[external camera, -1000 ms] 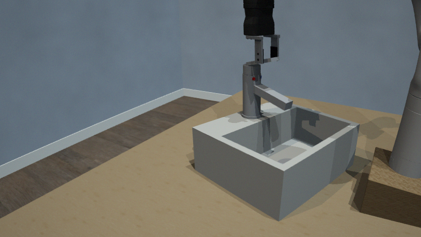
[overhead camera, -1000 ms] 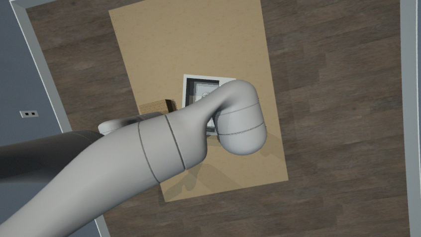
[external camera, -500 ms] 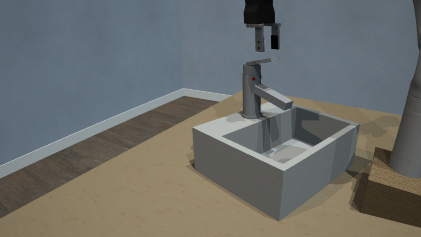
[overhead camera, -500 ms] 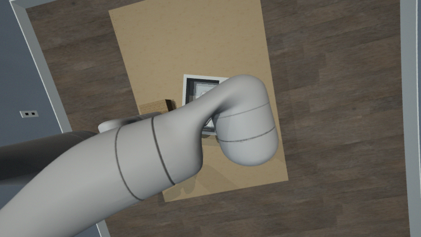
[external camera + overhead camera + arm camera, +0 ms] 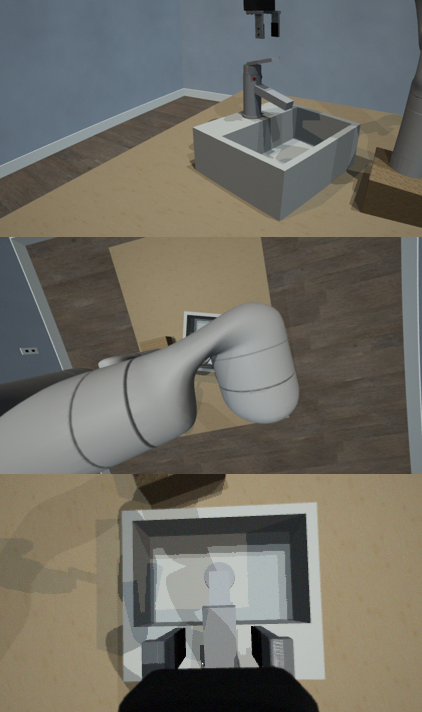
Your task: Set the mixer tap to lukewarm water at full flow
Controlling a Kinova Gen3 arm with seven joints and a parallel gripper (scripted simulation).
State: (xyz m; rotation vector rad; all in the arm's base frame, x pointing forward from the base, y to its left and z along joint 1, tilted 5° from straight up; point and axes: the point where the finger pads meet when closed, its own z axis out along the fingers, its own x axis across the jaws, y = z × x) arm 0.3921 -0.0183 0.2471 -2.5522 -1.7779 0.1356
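Note:
The grey mixer tap [image 5: 252, 97] stands upright on the back ledge of the white basin [image 5: 184, 322] [image 5: 236, 174] [image 5: 314, 574]. Its lever [image 5: 262, 61] [image 5: 220, 621] slopes upward away from the body; in the wrist view it lies in line over the spout [image 5: 274, 96] [image 5: 219, 591]. The red dot [image 5: 254, 78] faces the exterior view; the blue dot [image 5: 261, 76] just shows at the body's far edge. My gripper [image 5: 267, 37] [image 5: 218, 641] is open and empty, pointing down above the lever, with a clear gap below the fingertips. In the top view the arm hides the gripper and most of the tap.
The wooden block [image 5: 153, 343] [image 5: 392, 194] [image 5: 185, 486] under the arm's base stands beside the basin, on the side across from the tap. The arm [image 5: 253, 351] passes over the basin. Walls stand beyond the table [image 5: 191, 275] [image 5: 132, 191].

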